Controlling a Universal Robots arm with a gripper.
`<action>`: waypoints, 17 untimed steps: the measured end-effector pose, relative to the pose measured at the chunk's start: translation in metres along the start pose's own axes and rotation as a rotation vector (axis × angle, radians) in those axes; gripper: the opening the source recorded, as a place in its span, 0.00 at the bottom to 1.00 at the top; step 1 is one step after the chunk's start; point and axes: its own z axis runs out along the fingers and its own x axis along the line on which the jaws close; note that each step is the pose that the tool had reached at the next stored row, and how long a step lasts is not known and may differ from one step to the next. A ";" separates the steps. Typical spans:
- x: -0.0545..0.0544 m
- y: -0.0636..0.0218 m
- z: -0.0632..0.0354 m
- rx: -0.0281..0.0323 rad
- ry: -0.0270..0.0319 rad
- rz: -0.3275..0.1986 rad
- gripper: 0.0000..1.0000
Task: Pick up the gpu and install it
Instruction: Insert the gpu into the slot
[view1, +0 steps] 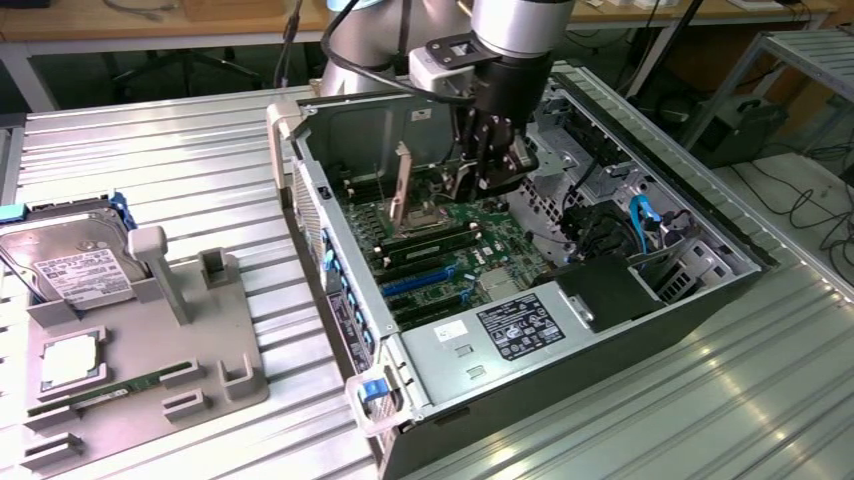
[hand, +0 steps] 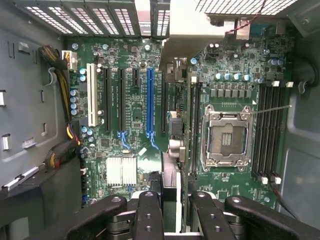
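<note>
Wrist view: tool (hand: 175, 210) grips the gpu (hand: 172, 125) edge-on above the motherboard (hand: 230, 100); seemingly not seated.

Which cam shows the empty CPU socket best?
The wrist view: the CPU socket faces the camera square-on, its metal frame and contact field plain. In the exterior view the CPU socket sits small and oblique inside the case, just beside the gripper.
</note>
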 end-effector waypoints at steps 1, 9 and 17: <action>0.000 0.0001 0.0015 -0.0017 0.0000 0.000 0.28; 0.000 0.0043 0.0081 -0.0039 0.0060 0.003 0.28; -0.001 0.0052 0.0130 -0.0039 0.0062 0.002 0.28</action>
